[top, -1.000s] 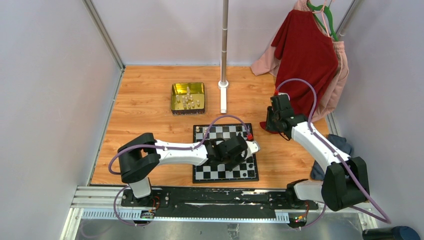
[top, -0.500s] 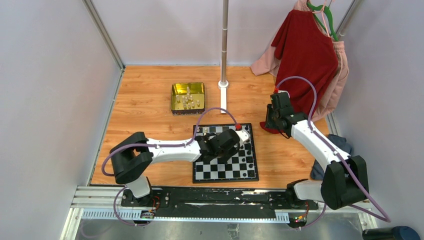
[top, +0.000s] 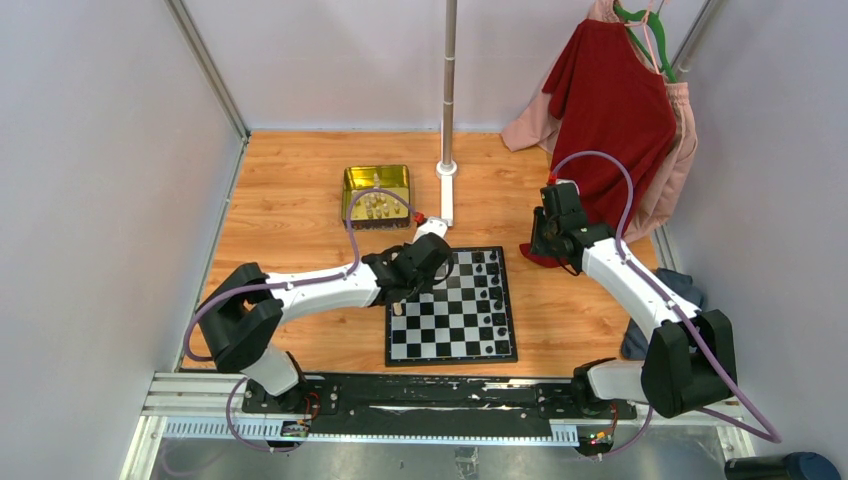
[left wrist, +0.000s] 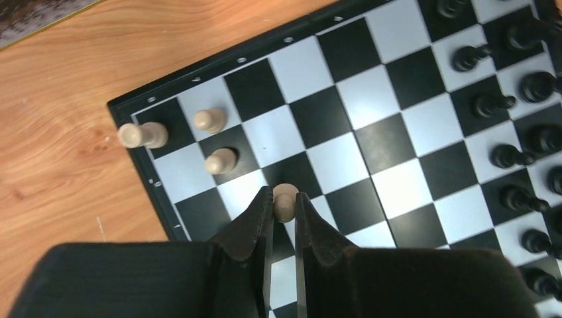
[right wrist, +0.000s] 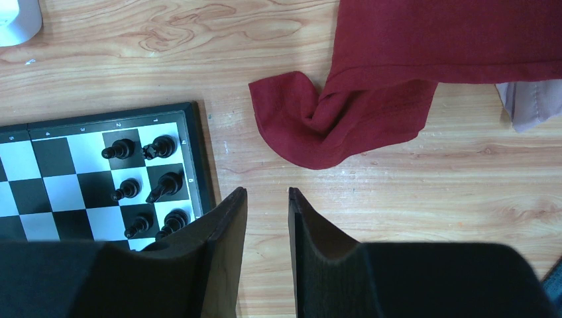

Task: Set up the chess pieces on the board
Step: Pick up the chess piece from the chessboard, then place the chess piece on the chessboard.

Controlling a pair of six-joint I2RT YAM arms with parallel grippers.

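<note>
1. Left arm swung from the right half of the board (top: pixel 450 322) across to its left edge; the right arm stayed put.
2. Your left gripper (left wrist: pixel 283 196) was clamped on a pale pawn (left wrist: pixel 285 205) over a square near that edge. Couldn't tell if it had touched down.
3. Just beyond, three pale pieces (left wrist: pixel 221 161) sat by the corner. The black pieces (left wrist: pixel 492 105) filled the opposite side.
4. Step, as I read it: seating this pawn in the pale row. Next needed a centred drop, release, then a straight lift clear of its neighbours.
5. Right gripper (right wrist: pixel 267 195) hung empty, fingers apart, over the table (right wrist: pixel 397 185) beside the board's corner.
6. Farthest, the tin (top: pixel 376 168) held more pale chessmen (top: pixel 378 205).
</note>
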